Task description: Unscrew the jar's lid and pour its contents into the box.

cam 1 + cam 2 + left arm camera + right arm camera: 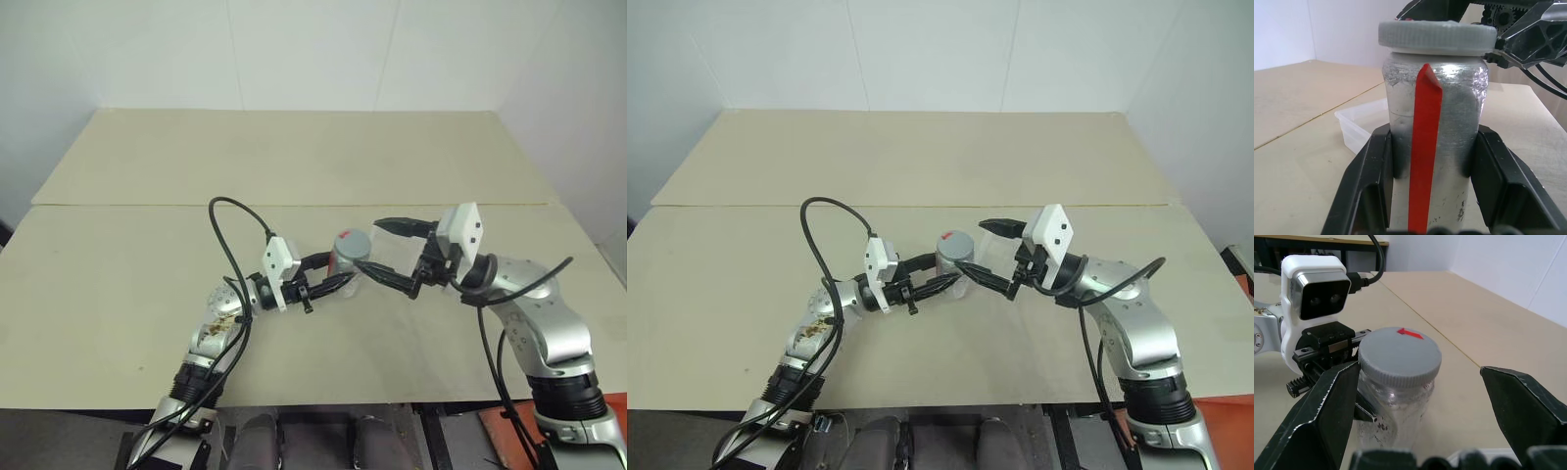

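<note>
Silvery-grey, one jar [345,262] stands held above the tan counter [147,255] in the head views, clamped in the left pincer [338,272], whose two black fingers press its sides. One grey lid [353,241] sits on top of it, still screwed on. The right pincer [384,251] faces the jar from the other side with its two fingers spread wide, one above the other, tips just beside the lid and touching nothing. One clear box [382,257] lies on the counter beneath that spread pincer, hard to make out.

The left wrist view adds the jar's side up close: a red stripe [1422,147] runs down the wrinkled foil-like wall between the two clamping fingers [1364,186], and a corner of the whitish box [1359,125] shows behind the jar.

The right wrist view looks down on the lid [1399,355] and shows its small red mark [1409,334], with the jar's clear lower part beneath. The contents cannot be told apart.
</note>
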### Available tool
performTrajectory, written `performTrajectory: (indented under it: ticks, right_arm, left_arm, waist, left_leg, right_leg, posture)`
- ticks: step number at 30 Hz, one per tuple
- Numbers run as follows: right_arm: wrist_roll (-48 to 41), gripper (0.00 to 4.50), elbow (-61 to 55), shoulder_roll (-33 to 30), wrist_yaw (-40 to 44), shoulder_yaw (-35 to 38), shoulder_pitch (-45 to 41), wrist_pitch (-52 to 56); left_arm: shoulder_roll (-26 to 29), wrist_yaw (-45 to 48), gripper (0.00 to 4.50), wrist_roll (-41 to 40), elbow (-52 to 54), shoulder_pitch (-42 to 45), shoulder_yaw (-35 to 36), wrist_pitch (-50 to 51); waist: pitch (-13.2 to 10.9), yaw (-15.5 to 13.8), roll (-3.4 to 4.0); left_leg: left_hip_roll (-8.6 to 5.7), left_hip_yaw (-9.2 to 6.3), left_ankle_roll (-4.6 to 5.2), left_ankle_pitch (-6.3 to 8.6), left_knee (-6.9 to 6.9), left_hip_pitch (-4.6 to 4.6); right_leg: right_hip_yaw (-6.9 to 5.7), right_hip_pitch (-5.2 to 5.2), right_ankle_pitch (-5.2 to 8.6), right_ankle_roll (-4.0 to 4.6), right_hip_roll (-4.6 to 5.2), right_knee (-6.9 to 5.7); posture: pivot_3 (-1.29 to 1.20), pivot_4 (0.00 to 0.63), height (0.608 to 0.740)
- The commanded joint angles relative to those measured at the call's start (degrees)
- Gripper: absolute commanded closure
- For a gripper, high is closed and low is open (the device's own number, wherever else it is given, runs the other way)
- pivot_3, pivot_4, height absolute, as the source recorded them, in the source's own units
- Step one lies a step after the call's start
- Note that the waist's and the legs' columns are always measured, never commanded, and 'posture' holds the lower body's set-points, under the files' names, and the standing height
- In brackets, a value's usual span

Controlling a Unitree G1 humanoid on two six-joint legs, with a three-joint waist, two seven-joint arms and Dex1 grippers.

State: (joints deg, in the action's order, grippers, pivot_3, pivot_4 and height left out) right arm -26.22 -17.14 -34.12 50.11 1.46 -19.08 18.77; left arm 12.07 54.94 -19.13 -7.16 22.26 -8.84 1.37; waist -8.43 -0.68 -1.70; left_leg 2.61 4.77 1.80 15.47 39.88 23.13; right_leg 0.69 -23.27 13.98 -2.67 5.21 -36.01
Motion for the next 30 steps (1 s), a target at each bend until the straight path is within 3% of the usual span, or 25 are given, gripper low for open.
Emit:
performTrajectory:
  ticks: [1, 30]
  right_arm:
    - [-1.99, 0.05, -2.93, -1.13, 0.82, 2.95, 0.53, -0.8]
    - [0.75, 0.05, 0.71, 4.12, 0.97, -4.47, -7.28, -0.16]
  left_arm:
    - [-0.31, 1.16, 2.64, -0.59, 1.68, 0.86, -0.21, -1.77]
    - [-1.16, 1.03, 2.64, 0.02, 1.39, 0.85, -0.52, -2.45]
  waist:
    - [0.0, 0.0, 0.0]
    - [0.0, 0.01, 0.0]
  left_leg:
    - [0.0, 0.0, 0.0, 0.0, 0.0, 0.0]
    - [0.0, 0.0, 0.0, 0.0, 0.0, 0.01]
  right_leg:
    - [0.0, 0.0, 0.0, 0.0, 0.0, 0.0]
    - [-0.01, 0.0, 0.0, 0.0, 0.0, 0.01]
  posture:
    - [0.0, 0.15, 0.74]
    - [0.0, 0.15, 0.74]
